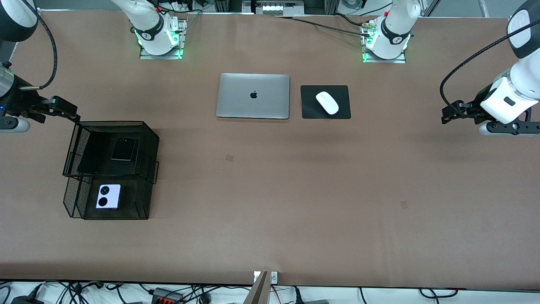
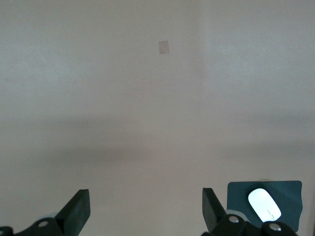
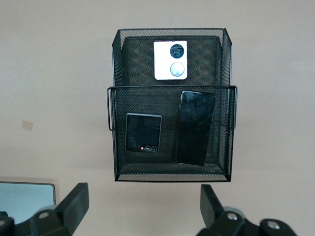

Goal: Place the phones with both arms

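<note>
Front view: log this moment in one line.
phones: three in mesh rack | left gripper: open, waiting | right gripper: open, above rack

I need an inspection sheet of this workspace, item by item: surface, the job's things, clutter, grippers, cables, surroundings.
Surface: brown table, bare in the middle, with two small tape marks.
Job's things: two-tier black mesh rack toward the right arm's end; the small black phone and long black phone in the upper tier, the lilac-white phone in the lower tier, nearer the front camera.
Clutter: closed silver laptop; white mouse on a black pad beside it.
Grippers: left gripper open, empty, above bare table; right gripper open, empty, above the rack.
Cables: black cables on both arms.
Surroundings: wires below the table edge.
</note>
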### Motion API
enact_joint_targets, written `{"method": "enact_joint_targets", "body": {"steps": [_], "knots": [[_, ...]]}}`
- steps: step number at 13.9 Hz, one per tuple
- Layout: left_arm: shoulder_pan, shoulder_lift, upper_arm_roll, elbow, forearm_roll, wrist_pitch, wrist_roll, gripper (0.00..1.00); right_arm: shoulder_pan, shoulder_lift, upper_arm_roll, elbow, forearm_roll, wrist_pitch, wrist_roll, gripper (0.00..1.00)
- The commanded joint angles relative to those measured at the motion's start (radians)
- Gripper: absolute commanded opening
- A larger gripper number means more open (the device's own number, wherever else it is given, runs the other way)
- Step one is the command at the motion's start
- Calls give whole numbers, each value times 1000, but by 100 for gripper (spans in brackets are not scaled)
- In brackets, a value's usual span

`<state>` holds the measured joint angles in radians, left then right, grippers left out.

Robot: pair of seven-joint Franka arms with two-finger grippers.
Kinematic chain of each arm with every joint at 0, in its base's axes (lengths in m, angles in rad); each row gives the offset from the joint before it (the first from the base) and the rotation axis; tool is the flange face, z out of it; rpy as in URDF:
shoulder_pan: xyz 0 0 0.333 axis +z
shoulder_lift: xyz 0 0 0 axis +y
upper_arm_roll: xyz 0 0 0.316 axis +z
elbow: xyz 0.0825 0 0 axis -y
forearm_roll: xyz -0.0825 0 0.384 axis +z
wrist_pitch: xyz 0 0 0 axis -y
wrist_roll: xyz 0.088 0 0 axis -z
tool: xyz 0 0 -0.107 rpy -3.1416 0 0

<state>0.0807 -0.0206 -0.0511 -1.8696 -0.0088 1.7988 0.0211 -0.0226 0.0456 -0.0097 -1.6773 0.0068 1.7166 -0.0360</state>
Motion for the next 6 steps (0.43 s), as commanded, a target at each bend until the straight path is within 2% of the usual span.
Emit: {"method": "enact_joint_targets", "body": {"steps": [1,6], "knots": [[10,-22,-4,-19,-17,-6,2,100,15,-6,-10,2,-18,-15,16,100],[11,-22,-3,-19,-37,-6,2,100,9,-53,-12,-53,-16,1,18,100]]}}
